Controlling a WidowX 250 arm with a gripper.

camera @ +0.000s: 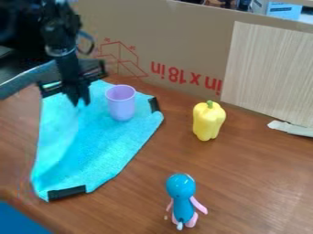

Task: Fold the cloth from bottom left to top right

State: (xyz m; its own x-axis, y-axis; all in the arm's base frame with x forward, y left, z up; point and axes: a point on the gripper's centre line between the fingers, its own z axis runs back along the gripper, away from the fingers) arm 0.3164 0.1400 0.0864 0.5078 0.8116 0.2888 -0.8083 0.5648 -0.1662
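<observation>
The cloth (101, 146) is looking soft and light, wanting a pinch at its far-left part, though I can't tell whether the gripper (80, 102) is clenching.

Cardboard (183, 27) — brown wooden table (245, 183)

You've got the cloth (101, 148) on the table (245, 183) at left, the cup (121, 104) on its far part. Right of the cup, off the cloth, there's your pepper (208, 122); nearer you, the toy figure (181, 194). Behind everything, your cardboard (183, 36).
</observation>
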